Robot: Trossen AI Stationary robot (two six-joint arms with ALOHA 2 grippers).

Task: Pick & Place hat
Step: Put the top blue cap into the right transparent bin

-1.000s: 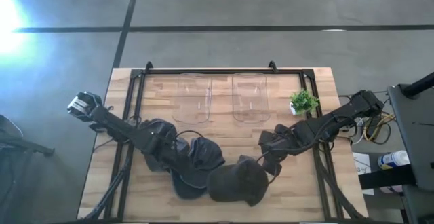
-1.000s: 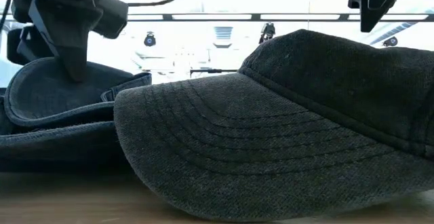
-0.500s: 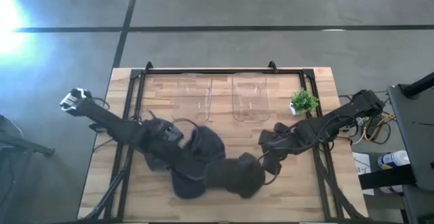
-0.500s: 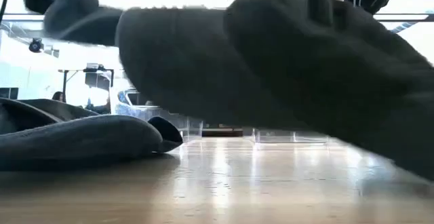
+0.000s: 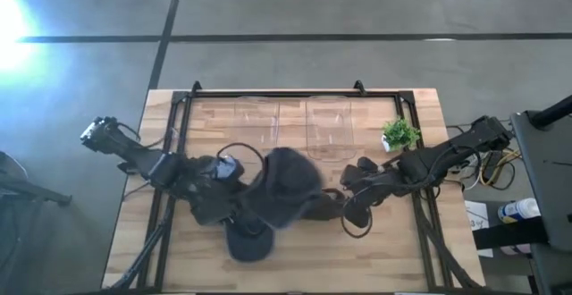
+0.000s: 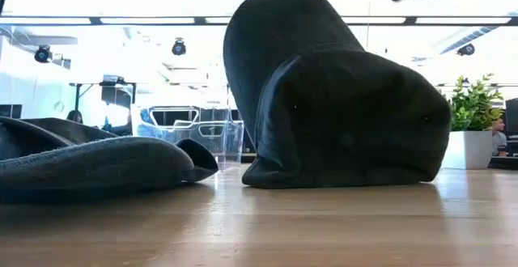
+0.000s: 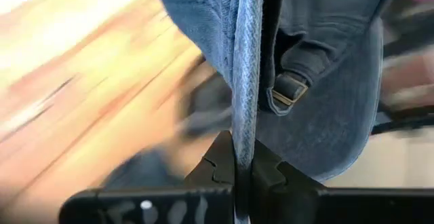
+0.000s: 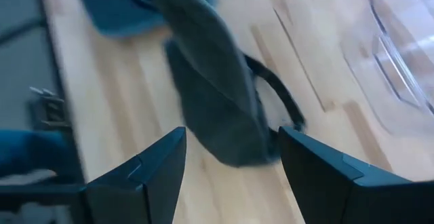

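Gripping the hat [image 7: 298, 81] by its edge, our left gripper [image 7: 242, 173] has both fingers pressed together on the blue-grey fabric, with the strap and buckle hanging just past the pads. From above, the left gripper sits at about 8 o'clock from the table's [image 5: 420, 250] centre, and the hat bulges away from it toward 3 o'clock, near the middle of the table. Whether the crown stands clear of the wood, and by how much, we cannot tell. Our right gripper [image 8: 227, 166] hovers with fingers spread and nothing between them, at about 3 o'clock from the hat. A second hat [image 6: 89, 166] lies flat at 7 o'clock. We judge the pick done and the carry under way; setting down and releasing remain, the spot unknown.
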